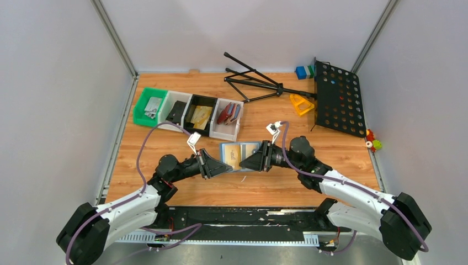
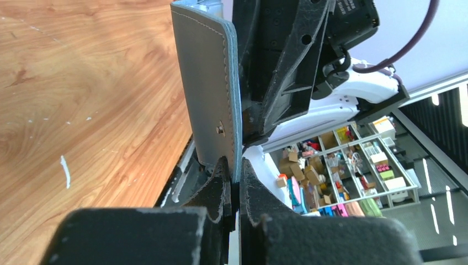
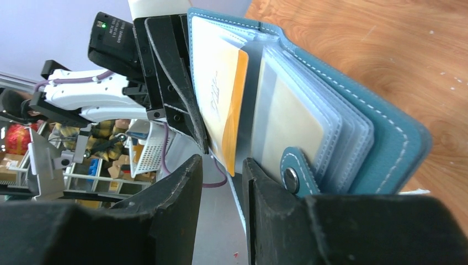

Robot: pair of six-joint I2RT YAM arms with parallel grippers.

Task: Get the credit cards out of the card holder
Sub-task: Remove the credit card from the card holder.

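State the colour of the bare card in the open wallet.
Gold-orange card, best in right wrist view.

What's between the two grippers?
The open card holder, a gold-tan credit card showing inside; the left gripper pinches its edge. Top external view.

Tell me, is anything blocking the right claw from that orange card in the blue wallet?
Nothing visible does. The card sticks out of its slot in the wallet, its bare corner at the open gap of the right gripper. The snap tab sits to one side; the left gripper pinches the wallet's other edge.
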